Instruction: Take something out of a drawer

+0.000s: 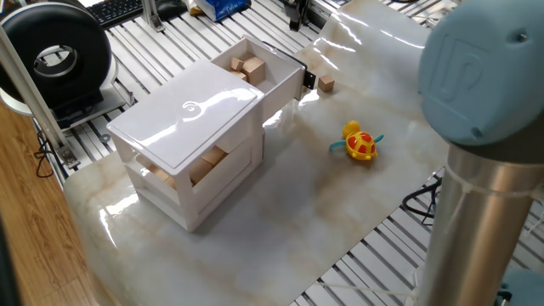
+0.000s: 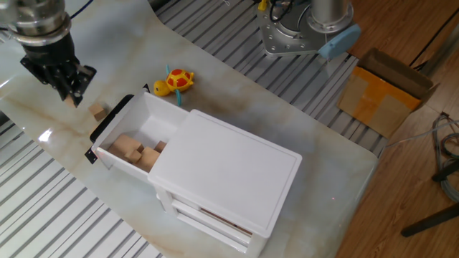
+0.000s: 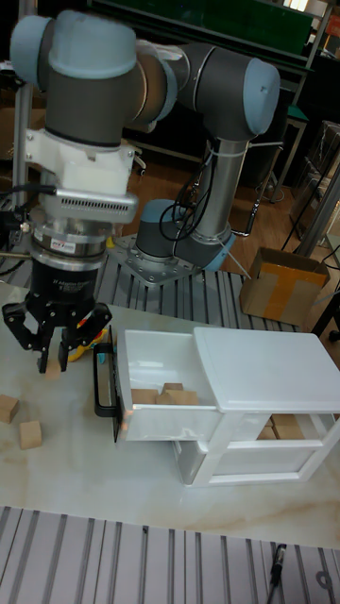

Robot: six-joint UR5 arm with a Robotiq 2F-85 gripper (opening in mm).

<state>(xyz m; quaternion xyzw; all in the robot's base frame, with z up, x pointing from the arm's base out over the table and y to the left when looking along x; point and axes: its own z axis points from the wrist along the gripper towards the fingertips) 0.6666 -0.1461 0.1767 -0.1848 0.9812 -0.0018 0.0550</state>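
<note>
Item 1: shallow glossy white plastic drawer (image 2: 136, 125) with a black handle on its front, top tier of the white two-tier box (image 2: 229, 179). It is standing pulled well out of the box and raised above the pale marbled tabletop (image 1: 280, 212). Several small tan wooden cubes (image 2: 133, 150) are lying inside it, gathered toward one side. More wooden cubes (image 1: 204, 166) are showing through the open front of a lower tier in one fixed view.

Item 2: black two-finger gripper (image 3: 52, 363) on the grey and light-blue robot arm (image 3: 90, 85). It is hanging just beyond the drawer's front, above the tabletop. In the tall fixed view its fingers are pinching a small tan wooden cube (image 3: 54, 364) between their tips, close together around it; in the other fixed view the same block is peeping out under the fingers.

Item 3: two loose tan wooden cubes (image 3: 30, 434) (image 3: 8, 408), lying on the tabletop near the drawer front, just beside each other.

Item 4: yellow and red toy turtle with teal flippers (image 1: 359, 142), resting on the tabletop, apart from the box.

Item 5: open brown cardboard carton (image 2: 384, 89), sitting off the table on the floor.
</note>
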